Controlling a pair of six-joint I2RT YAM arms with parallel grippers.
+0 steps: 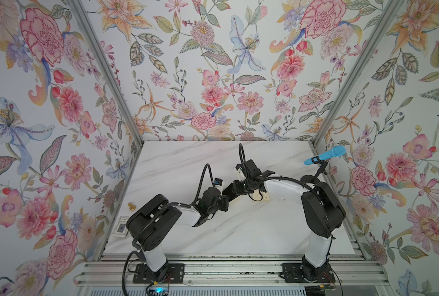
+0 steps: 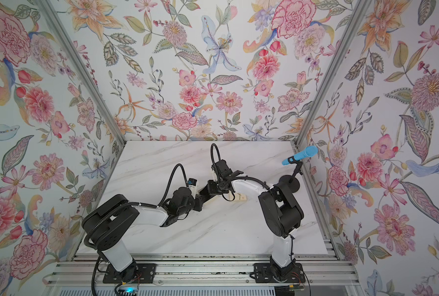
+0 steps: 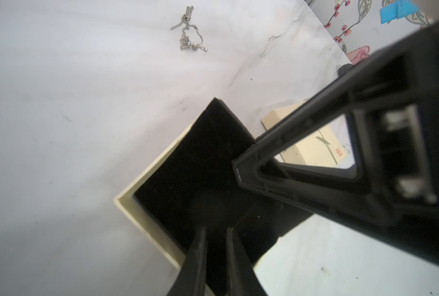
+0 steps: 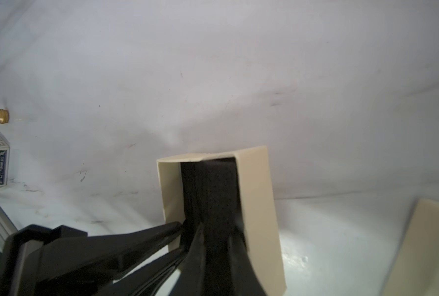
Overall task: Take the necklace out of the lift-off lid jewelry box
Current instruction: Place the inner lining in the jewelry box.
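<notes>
The necklace (image 3: 189, 34) lies bunched on the desk (image 3: 72, 128), well ahead of the left claw (image 3: 216, 230) and clear of the lift-off lid jewelry box (image 4: 259, 205). By my reckoning the chain is out, and the step in hand is letting go of the open base cleanly. The lid (image 3: 308, 151) rests flat on the desk beyond the right claw's tip, apart from the base.

To do it well, part each claw only enough to free the black lining and cream wall. Then back out along the line of the fingers, away from the chain, one arm at a time, since the two tips nearly meet inside the base. A sideways pull could drag the light box.

The left claw is nearly pressed together, with a thin slit between its fingers and its tips at the base's wall. The right claw (image 4: 216, 229) shows a slightly narrower gap, its tips down in the black lining. The lining is too dark to judge contact, so I cannot tell whether either claw pinches the box or merely touches it.
</notes>
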